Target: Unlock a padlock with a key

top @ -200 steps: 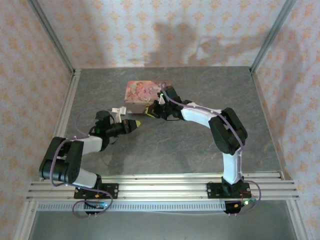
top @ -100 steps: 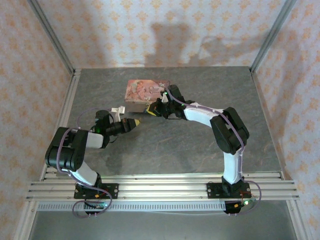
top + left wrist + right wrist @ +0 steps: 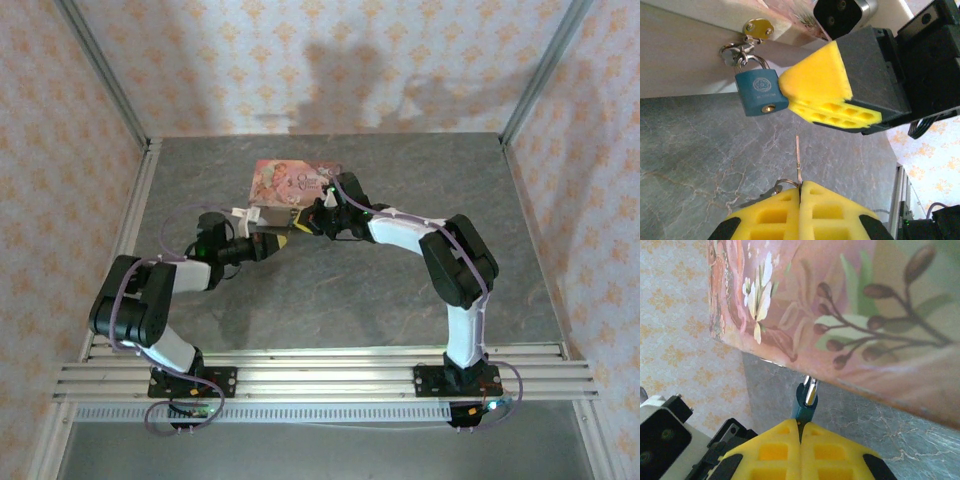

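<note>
The desk (image 3: 330, 290) is a grey slab with a pale marbled vein running through it, matte and evenly lit. Three walls close it in. The back wall (image 3: 200, 60), the left wall (image 3: 50, 180) and the right wall (image 3: 595, 200) all carry the same cream-pink wallpaper dotted with small orange floral motifs. Slim aluminium posts (image 3: 105, 75) rise slantwise at the two far corners, and a metal strip (image 3: 135, 215) runs down the desk's left edge. Across the near edge lies a bank of ribbed aluminium rails (image 3: 320, 372). Soft, blurred shadows (image 3: 350, 85) spread over the back wall, and fainter ones darken the desk's middle.
</note>
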